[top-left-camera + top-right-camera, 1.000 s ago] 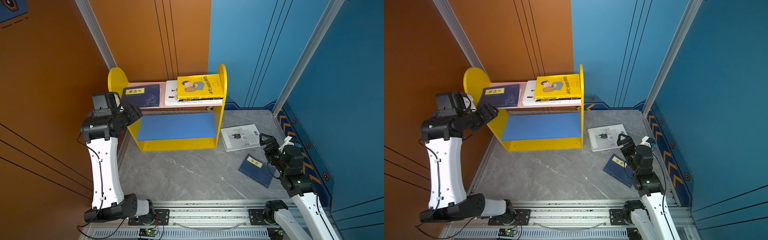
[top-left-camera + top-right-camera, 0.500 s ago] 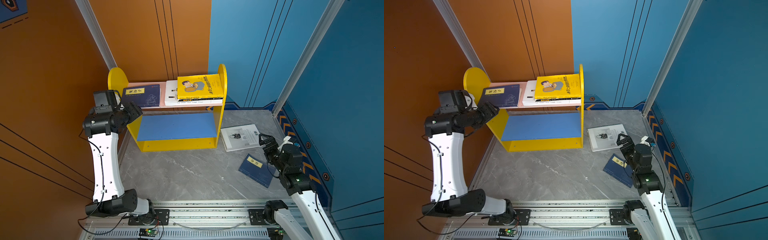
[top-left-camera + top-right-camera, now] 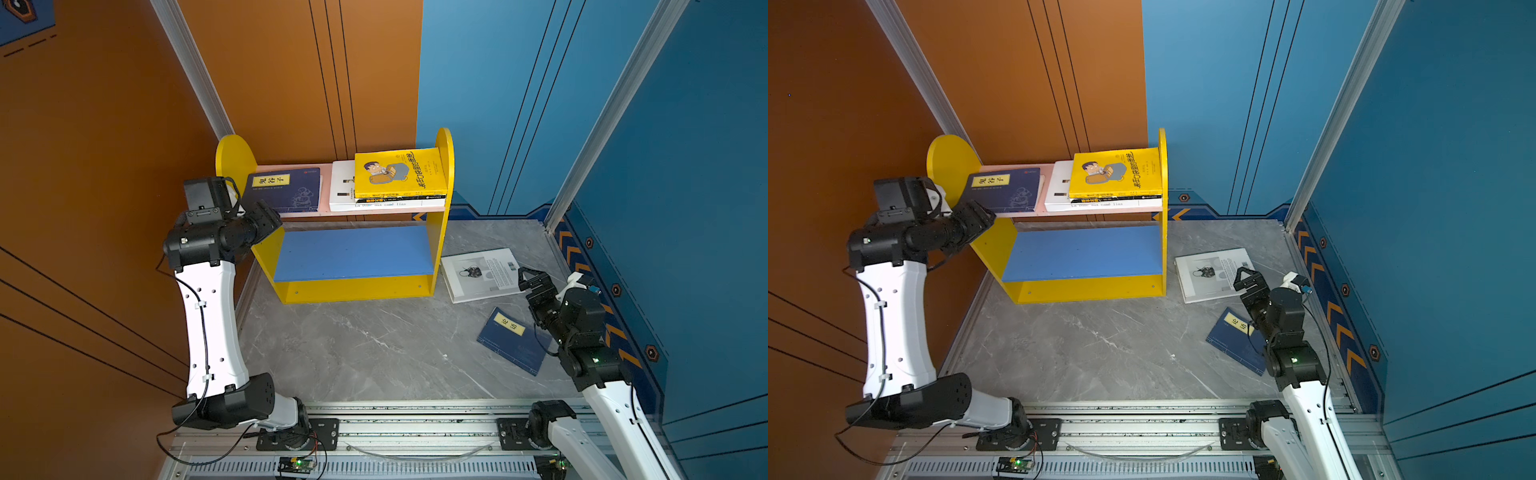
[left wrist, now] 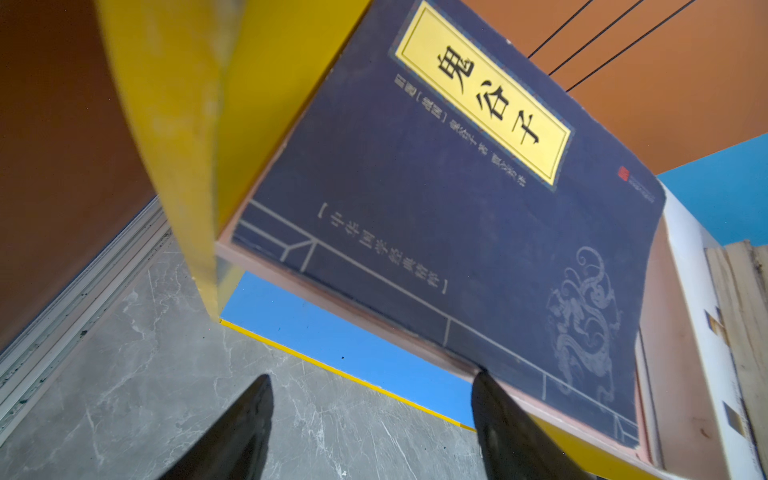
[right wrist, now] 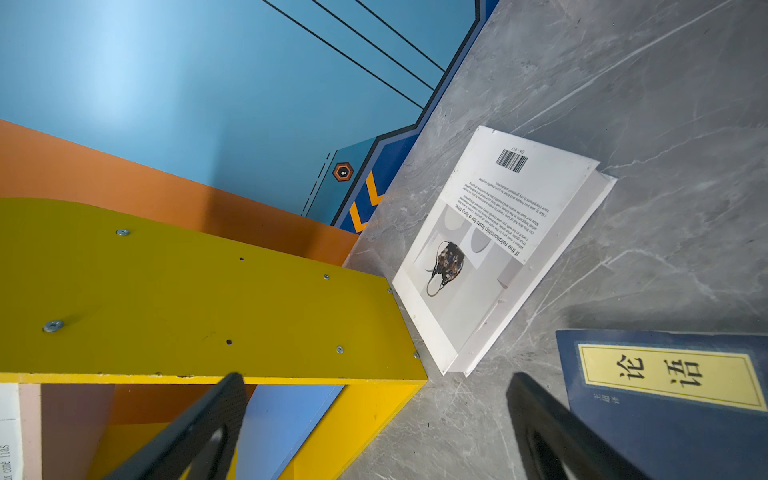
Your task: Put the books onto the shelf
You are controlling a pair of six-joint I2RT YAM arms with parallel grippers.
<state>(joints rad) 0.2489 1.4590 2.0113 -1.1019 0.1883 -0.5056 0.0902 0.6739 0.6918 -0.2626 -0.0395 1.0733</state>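
The left hand (image 3: 268, 218) is kept spread, with nothing gripped, just at the front edge of the pink upper board (image 3: 326, 187) of the shelf (image 3: 357, 286). A navy book (image 3: 286, 193) is laid flat on that board. At the board's other end, a yellow book (image 3: 399, 172) is stacked on a black book (image 3: 401, 200) and a white book (image 3: 341, 187). The right hand (image 3: 530, 277) is spread wide and empty above the desk (image 3: 374, 345), at the corner of a white-grey book (image 3: 478, 276). A second navy book (image 3: 513, 343) is laid flat on the desk nearby.
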